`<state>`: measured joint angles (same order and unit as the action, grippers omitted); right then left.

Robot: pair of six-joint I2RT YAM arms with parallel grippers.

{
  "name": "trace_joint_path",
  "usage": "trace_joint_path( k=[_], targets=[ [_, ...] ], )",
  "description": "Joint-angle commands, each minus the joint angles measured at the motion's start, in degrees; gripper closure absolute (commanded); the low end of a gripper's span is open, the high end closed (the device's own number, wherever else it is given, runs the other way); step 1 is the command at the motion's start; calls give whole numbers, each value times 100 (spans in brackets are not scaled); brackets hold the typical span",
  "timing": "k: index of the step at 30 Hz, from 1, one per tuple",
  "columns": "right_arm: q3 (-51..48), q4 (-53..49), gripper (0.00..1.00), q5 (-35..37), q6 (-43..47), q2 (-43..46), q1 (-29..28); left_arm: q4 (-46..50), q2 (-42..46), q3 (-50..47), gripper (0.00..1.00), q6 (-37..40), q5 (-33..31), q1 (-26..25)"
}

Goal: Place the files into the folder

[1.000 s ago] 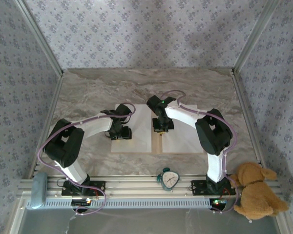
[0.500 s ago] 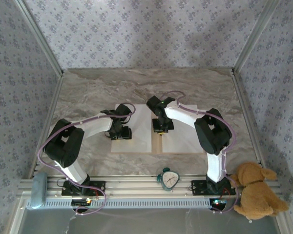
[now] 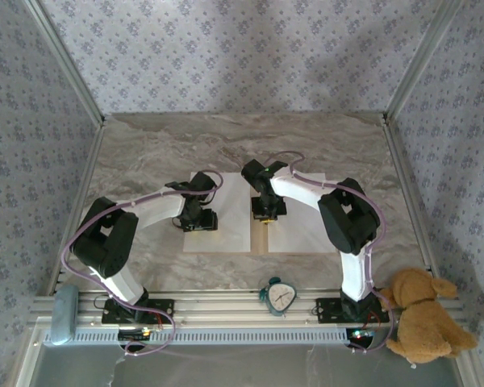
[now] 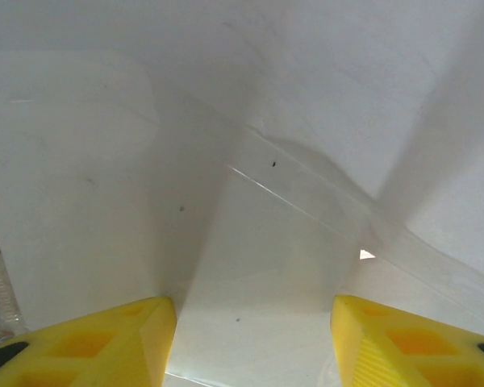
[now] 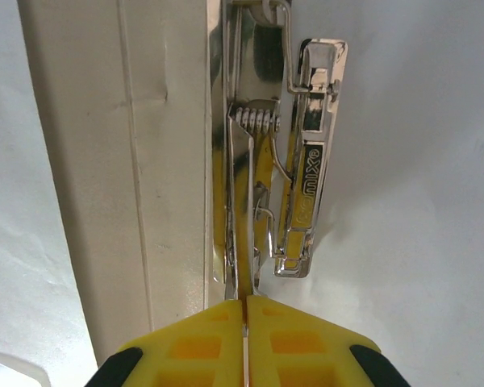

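The folder (image 3: 260, 240) lies open on the marble table, its tan spine strip (image 5: 105, 161) between two white files (image 3: 226, 230) (image 3: 302, 232). My right gripper (image 3: 268, 211) (image 5: 245, 300) is over the spine. Its yellow fingers are shut on the thin lever of the metal clip (image 5: 306, 161), which lies along the edge of the right-hand sheet (image 5: 419, 161). My left gripper (image 3: 198, 219) (image 4: 254, 310) is low over the left-hand sheet (image 4: 105, 161). It is open, and between the fingers there is just the paper below.
A small mint alarm clock (image 3: 278, 295) sits at the near edge between the arm bases. A tan teddy bear (image 3: 419, 316) is at the near right corner and a grey pad (image 3: 64, 314) at the near left. Wallpapered walls and metal posts enclose the table.
The right arm's elbow has drifted very slightly left. Both grippers keep their places and states.
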<state>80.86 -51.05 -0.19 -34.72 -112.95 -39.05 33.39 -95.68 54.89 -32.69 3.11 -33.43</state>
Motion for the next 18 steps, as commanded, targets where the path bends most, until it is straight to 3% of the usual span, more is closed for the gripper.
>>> trace_joint_path(
  k=[1, 18],
  targets=[
    [-185, -471, 91, 467, -92, -412, 63, 247, 41, -128, 44, -54, -43, 49],
    [-276, -354, 91, 461, -228, -516, 86, 236, 1, -115, 44, -54, -23, 64]
  ],
)
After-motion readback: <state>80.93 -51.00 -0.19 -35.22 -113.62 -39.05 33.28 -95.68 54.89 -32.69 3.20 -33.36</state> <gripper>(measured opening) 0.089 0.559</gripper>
